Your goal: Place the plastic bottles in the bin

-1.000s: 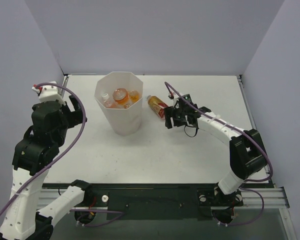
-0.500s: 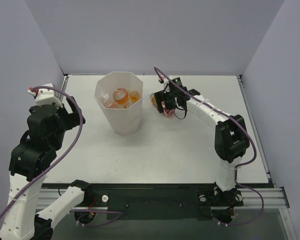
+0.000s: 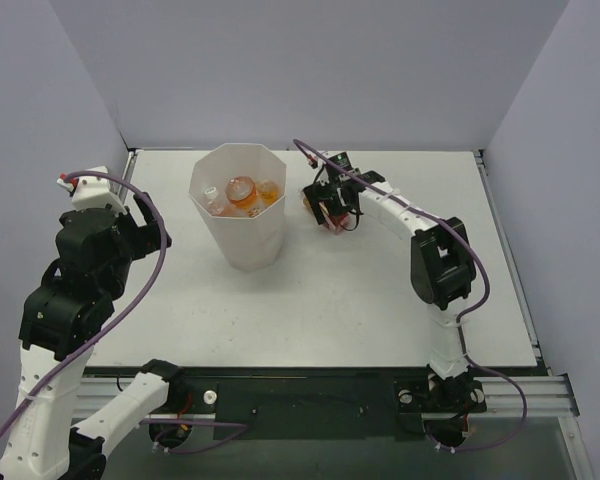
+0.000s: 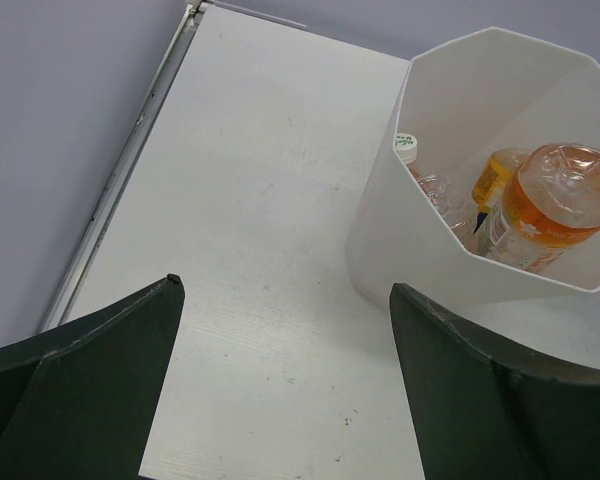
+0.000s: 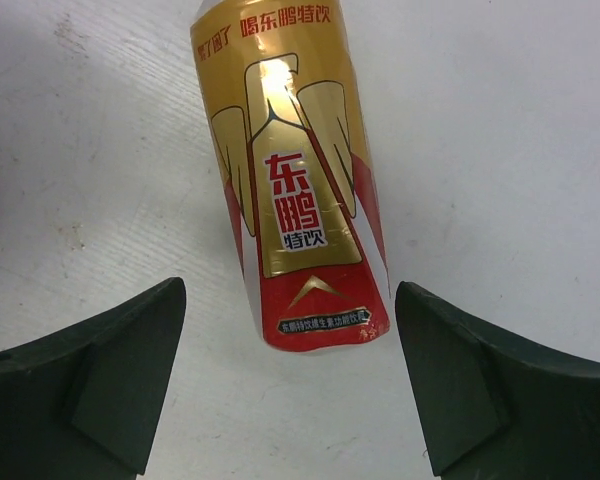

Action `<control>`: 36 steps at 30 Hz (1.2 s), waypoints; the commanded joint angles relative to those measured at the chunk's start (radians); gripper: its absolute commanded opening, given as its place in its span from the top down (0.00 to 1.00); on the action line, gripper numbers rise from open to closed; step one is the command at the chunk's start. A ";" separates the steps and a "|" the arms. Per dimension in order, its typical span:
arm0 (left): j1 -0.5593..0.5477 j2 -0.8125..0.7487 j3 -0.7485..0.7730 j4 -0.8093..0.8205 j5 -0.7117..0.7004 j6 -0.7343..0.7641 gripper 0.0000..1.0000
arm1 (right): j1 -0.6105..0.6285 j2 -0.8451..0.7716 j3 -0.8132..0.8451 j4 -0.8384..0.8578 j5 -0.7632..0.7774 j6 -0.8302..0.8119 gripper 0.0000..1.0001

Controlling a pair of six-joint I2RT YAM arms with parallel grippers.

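- My right claw point(image 5: 288, 290) is spread wide, nothing in it. It hangs over the gold-and-red bottle point(image 5: 295, 200), with one finger on each side of the bottle and neither touching it.
- That bottle lies on its side on the table point(image 3: 330, 300), just right of the bin point(image 3: 245, 245) and outside it. Its cap end is out of the wrist view.
- The other bottles point(image 4: 555, 200) are already inside the bin.
- My left claw point(image 4: 285, 288) is also spread and empty, hovering left of the bin.
- Handling, my guess: thin plastic, light, and it gives a bit under squeeze. The glossy label film looks slick. The body is round, so it can roll if nudged from one side only.
- The label hides the contents, so I cannot tell how full it is (weight is uncertain, so plan for some heft).
- Where to hold: across the straight labelled middle, with both pads meeting it together.
- Avoid the tapered neck.
- Grip firm, not crushing.
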 commanded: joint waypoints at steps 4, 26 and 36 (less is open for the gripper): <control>0.008 -0.003 -0.001 0.015 -0.005 -0.006 0.05 | 0.006 0.079 0.100 -0.080 0.098 -0.063 0.19; 0.008 0.007 -0.010 0.027 -0.016 0.002 0.05 | -0.026 -0.023 0.064 -0.115 0.038 0.013 0.66; 0.008 0.018 -0.024 0.050 -0.020 0.002 0.05 | -0.020 -0.344 0.027 -0.086 0.121 0.062 0.67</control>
